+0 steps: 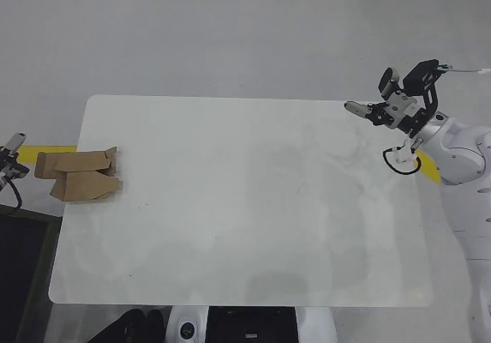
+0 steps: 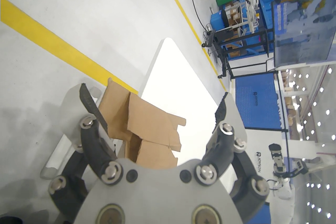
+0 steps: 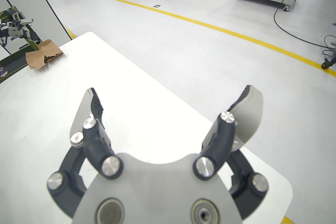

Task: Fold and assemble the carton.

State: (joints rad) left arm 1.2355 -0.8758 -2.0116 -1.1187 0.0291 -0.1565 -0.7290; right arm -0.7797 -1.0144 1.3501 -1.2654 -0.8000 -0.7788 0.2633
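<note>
The white table (image 1: 245, 214) carries the carton (image 1: 78, 176) at its left edge, partly overhanging. Its flaps are loose and no box is formed, so I judge nearly all folding remains. The left gripper (image 2: 154, 95) is spread just beside it, and the right gripper (image 3: 170, 90) is spread well apart. I see no print on the carton.

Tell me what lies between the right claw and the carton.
Only bare table; the top view shows nothing on the stretch from the right claw to the carton.
</note>
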